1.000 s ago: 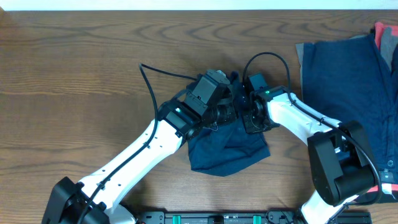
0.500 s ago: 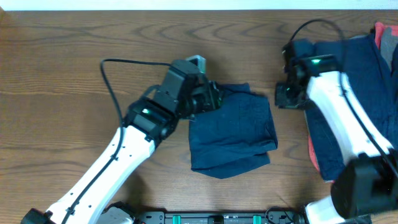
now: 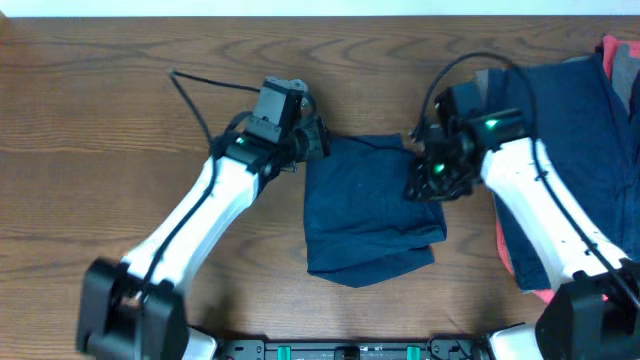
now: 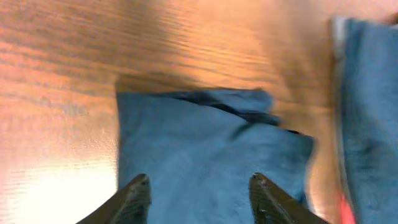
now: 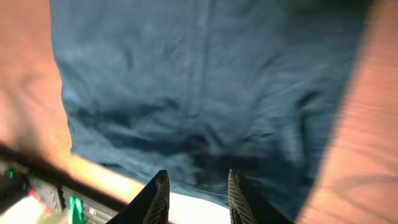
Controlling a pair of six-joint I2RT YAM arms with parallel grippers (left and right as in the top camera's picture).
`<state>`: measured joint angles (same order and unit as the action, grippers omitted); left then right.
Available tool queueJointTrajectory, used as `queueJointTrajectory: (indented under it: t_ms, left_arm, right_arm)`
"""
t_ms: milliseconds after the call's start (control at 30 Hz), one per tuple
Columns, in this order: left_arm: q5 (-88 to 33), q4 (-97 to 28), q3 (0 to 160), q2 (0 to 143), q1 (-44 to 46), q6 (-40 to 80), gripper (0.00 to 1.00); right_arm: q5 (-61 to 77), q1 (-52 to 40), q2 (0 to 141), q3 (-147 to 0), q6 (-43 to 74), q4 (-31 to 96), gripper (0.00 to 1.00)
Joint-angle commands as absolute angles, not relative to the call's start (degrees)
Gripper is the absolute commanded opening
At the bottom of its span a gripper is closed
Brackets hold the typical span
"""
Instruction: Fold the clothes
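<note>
A folded navy garment (image 3: 370, 215) lies in the middle of the wooden table. It also shows in the left wrist view (image 4: 205, 149) and the right wrist view (image 5: 199, 87). A pile of navy clothes (image 3: 560, 130) with coral-red (image 3: 620, 55) and grey pieces lies at the right. My left gripper (image 3: 318, 140) is open and empty at the folded garment's top left corner, its fingers (image 4: 140, 193) spread over the cloth. My right gripper (image 3: 420, 185) is open and empty over the garment's right edge, fingers (image 5: 158, 196) apart.
The table's front edge with a black rail (image 3: 350, 350) runs along the bottom. Black cables (image 3: 200, 85) loop from both arms over the table.
My left gripper has pulled back to the garment's top left corner. My right gripper has risen above the garment's right edge. The garment lies spread and folded, no longer bunched.
</note>
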<state>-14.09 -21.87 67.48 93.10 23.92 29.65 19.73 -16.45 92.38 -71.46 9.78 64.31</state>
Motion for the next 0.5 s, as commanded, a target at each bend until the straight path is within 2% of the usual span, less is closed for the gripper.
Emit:
queueJointTrajectory:
  t_ms: [0, 233, 467]
  left_arm:
    - [-13.21, -19.92, 68.49, 98.39, 22.72, 27.46, 0.58]
    - [-13.23, -19.59, 68.49, 106.72, 22.13, 27.44, 0.63]
    - [-13.21, -26.13, 68.49, 111.35, 22.13, 27.44, 0.63]
  right_arm:
    - [26.06, -19.2, 92.75, -66.43, 11.31, 62.48, 0.3]
    - [27.38, -24.4, 92.79, -53.69, 17.1, 53.91, 0.3]
    - [26.57, -24.91, 92.79, -42.65, 24.86, 42.33, 0.29]
